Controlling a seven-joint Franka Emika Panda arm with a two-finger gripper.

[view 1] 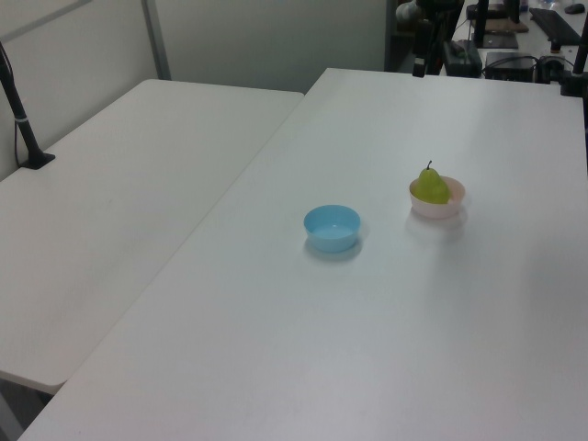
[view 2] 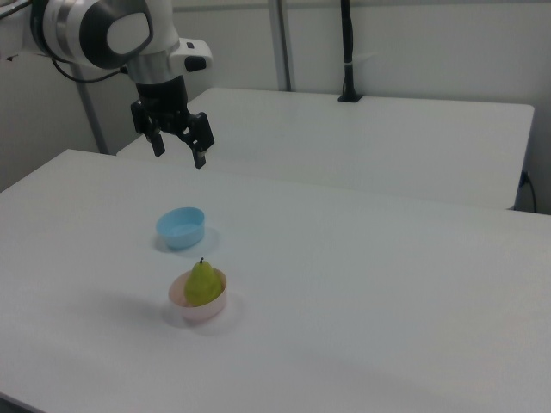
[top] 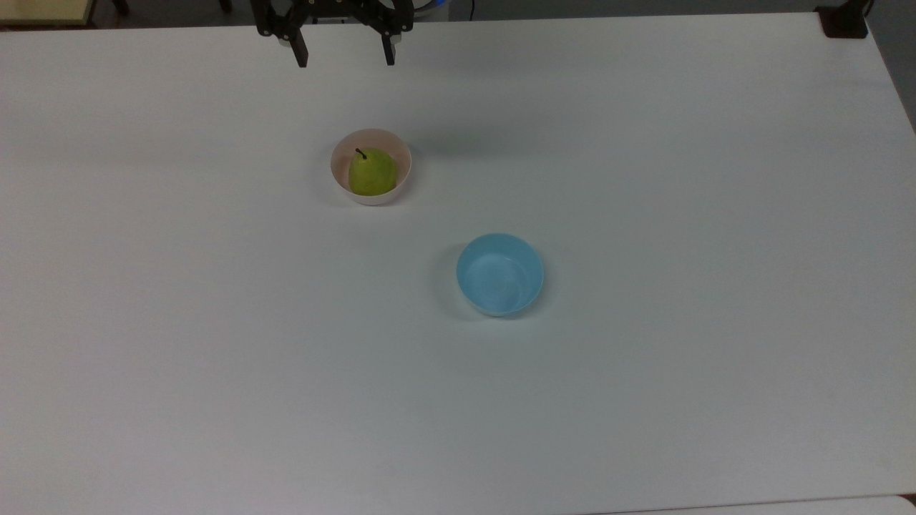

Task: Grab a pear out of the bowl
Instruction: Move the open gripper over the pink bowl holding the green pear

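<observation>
the pear (top: 372, 172) sat in the pink bowl (top: 343, 151), stem up and tilted a little toward the top view's left. it filled most of the bowl and rose well above the rim, as the left view showed (view 1: 433, 186), with the bowl (view 1: 437, 208) under it. in the right view the pear (view 2: 202, 284) stood upright in the bowl (view 2: 199, 307) near the front of the table (view 2: 387, 284).

the gripper (top: 346, 56) hung at the upper edge of the top view, its two dark fingers (top: 301, 54) spread wide apart with nothing between them. it was well apart from the bowl, farther up the top view and a little to the top view's left of it. in the right view the gripper (view 2: 178, 151) hung high above the table, fingers pointing down and open, below the white and grey arm (view 2: 112, 34). there it was above and beyond the blue bowl (view 2: 181, 227), not touching anything.

the blue bowl (top: 499, 275) stood apart from the pink one, lower and to the top view's right. in the left view it (view 1: 332, 227) was to the left view's left of the pink bowl, with bare table (view 1: 367, 322) between them. both bowls stood upright on the white table (top: 215, 357).

a second white table (view 1: 119, 202) stood beside the first, with a dark post (view 1: 20, 110) at its far edge.
</observation>
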